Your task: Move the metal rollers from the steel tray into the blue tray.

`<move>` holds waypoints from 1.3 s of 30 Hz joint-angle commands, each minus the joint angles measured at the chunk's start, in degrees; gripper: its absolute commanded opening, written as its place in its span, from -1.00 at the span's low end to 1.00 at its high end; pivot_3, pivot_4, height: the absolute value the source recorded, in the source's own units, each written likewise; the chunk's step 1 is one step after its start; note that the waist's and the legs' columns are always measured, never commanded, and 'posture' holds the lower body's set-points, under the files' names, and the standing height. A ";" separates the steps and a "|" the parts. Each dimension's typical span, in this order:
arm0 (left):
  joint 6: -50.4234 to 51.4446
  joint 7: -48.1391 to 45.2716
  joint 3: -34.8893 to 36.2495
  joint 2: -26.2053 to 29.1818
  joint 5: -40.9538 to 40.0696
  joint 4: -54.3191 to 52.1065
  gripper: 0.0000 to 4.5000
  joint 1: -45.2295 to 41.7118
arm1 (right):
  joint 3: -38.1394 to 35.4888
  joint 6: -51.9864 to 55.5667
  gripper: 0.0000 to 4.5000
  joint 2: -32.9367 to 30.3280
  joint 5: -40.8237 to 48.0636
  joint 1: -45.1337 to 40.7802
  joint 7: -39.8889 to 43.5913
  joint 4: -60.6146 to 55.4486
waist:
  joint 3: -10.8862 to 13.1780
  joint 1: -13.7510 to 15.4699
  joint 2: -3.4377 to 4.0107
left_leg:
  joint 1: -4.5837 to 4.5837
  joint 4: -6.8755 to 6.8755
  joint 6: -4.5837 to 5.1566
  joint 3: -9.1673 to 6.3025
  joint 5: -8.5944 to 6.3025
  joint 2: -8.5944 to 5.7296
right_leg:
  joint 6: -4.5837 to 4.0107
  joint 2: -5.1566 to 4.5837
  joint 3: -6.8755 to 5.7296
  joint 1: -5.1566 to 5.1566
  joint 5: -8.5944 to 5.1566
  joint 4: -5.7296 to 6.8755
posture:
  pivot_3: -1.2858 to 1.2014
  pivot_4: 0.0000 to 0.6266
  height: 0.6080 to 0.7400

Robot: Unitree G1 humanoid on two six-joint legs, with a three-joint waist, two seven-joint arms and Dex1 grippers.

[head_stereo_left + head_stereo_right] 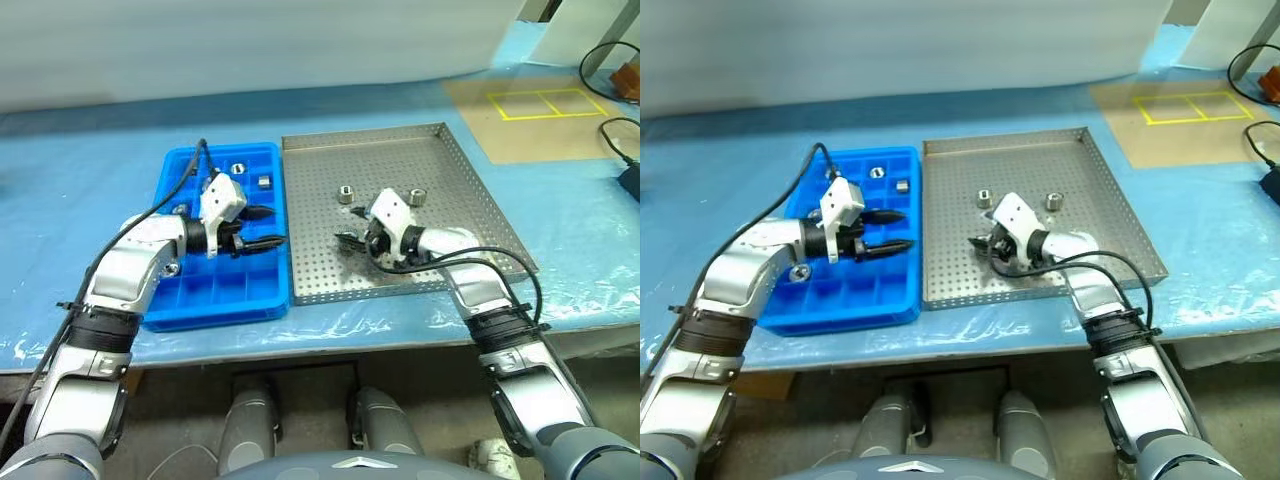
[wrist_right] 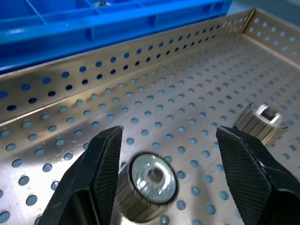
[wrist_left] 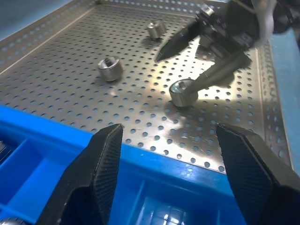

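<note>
3 metal rollers (image 1: 345, 195) lie on the steel tray's (image 1: 470, 180) perforated floor: 1 at 12 o'clock from my right gripper (image 2: 159, 187), 1 (image 1: 416, 197) at 1 o'clock, and 1 (image 2: 147, 185) standing on end between its fingers. Those fingers are spread, with the roller against 1 finger and a gap to the other, so I judge nothing is clamped. My left gripper (image 1: 262, 228) hangs with its jaws parted and empty over the blue tray (image 1: 225, 300), pointing toward 3 o'clock, likely waiting. At least 3 rollers already sit in its compartments, around 12 o'clock and 9 o'clock of that gripper. Both trays touch side by side on a blue plastic-covered bench (image 1: 90, 150); at 1 o'clock lie a brown board with yellow tape squares (image 1: 545, 102) and black cables (image 1: 600, 60).
</note>
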 commanded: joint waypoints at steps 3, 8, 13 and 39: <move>-7.47 -6.25 -4.52 -3.26 3.38 9.48 0.48 -8.83 | -5.11 10.88 0.45 -5.51 8.60 1.16 4.42 -18.36 | 0.00 0.39 0.00 | 0.04 -0.01 0.00 0.01 0.00 0.01 | 0.01 0.01 0.03 0.01 0.00 -0.02 | -0.15 -0.52 1.00; -15.56 -8.49 -8.33 -11.30 8.24 26.85 0.48 -17.78 | -7.36 16.72 0.45 -8.91 10.50 2.54 2.81 -24.79 | -0.01 0.39 -0.01 | 0.14 0.00 -0.02 0.02 0.01 0.04 | 0.00 0.04 0.05 0.09 0.01 -0.01 | -0.22 -0.52 1.00; -23.26 -13.79 -13.23 -16.61 13.56 36.46 0.48 -20.98 | -9.16 19.29 0.45 -10.10 10.79 5.60 -0.50 -27.97 | -0.01 -0.06 -0.01 | 0.09 0.00 0.04 0.07 -0.01 0.03 | 0.00 0.03 0.10 0.05 0.01 -0.06 | -0.25 -0.52 1.00; -33.78 -19.61 -6.44 -23.81 17.30 55.30 0.48 -31.47 | -8.82 20.33 0.45 -11.65 9.90 13.37 -7.25 -33.10 | 0.00 -2.73 -0.03 | 0.08 0.06 0.12 0.06 -0.05 0.04 | 0.01 0.04 0.07 0.08 0.03 -0.08 | -0.32 -0.52 1.00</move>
